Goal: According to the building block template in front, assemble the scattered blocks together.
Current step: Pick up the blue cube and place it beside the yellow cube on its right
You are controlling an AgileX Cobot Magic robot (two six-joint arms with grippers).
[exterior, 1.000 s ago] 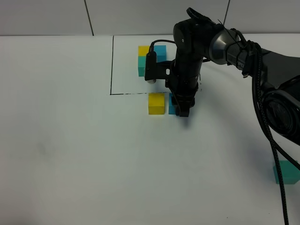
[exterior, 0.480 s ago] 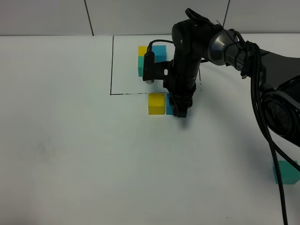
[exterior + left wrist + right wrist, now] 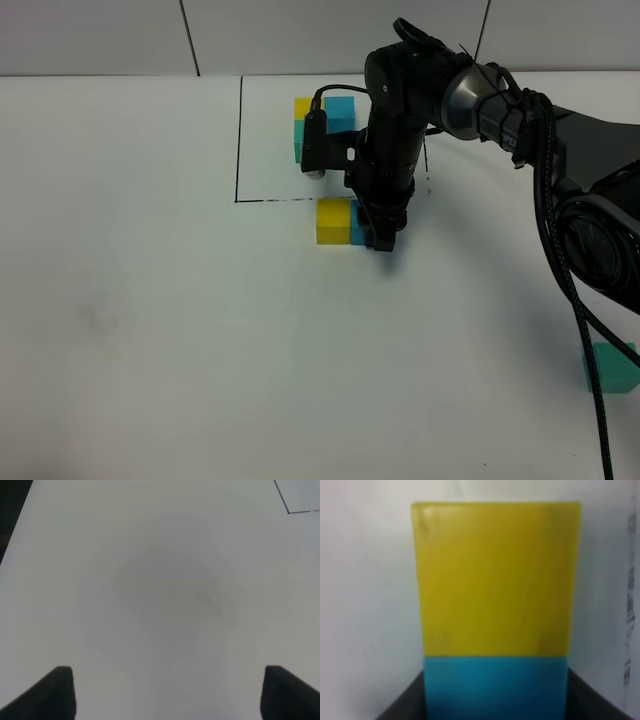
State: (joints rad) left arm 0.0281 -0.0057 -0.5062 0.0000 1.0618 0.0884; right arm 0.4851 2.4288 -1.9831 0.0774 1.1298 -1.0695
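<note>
Pushing the blue block (image 3: 357, 228) snug against the yellow block (image 3: 333, 221).

Holds the blue block clamped between the two fingers of the right gripper (image 3: 378, 236), one finger on each side, low on the desk (image 3: 150, 300), a bit past the middle toward the far edge. Sets it touching the yellow block, blue on the right, to copy the top row of the framed pattern (image 3: 320, 125) by the far edge. Looks about ready for letting go. Leaves the green block (image 3: 610, 368) well apart, near the right edge by the front corner, probably meant for the spot in front of yellow. Shows the left gripper (image 3: 165, 695) with fingers wide apart over bare desk, holding nothing.
</note>
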